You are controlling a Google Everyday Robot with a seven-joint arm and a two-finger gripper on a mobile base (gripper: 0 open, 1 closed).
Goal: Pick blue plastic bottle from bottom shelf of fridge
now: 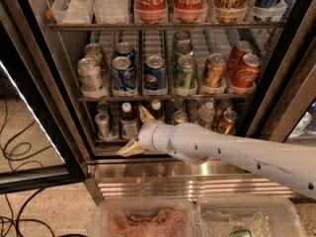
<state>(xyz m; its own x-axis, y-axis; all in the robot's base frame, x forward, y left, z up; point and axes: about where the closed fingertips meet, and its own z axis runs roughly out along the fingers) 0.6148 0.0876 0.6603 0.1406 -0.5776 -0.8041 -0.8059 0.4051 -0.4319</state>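
Observation:
The fridge (279,78) stands open. On its bottom shelf (106,139) a small bottle with a white cap, dark contents and a pale label, the blue plastic bottle (129,123), stands in the second lane from the left. A second similar bottle (156,109) stands one lane to the right. My gripper (131,131) reaches in from the right on a white arm, right in front of the first bottle. Its tan fingers are spread, one (145,114) pointing up between the two bottles, the other (129,148) low at the shelf's front edge. I cannot tell whether they touch the bottle.
Small cans (103,124) and a clear water bottle (205,115) share the bottom shelf. Drink cans (155,74) fill the rack above, cola cans (150,1) the top one. The glass door (29,132) hangs open at left, cables (15,152) on the floor. Two clear bins (148,221) sit below the steel base (197,174).

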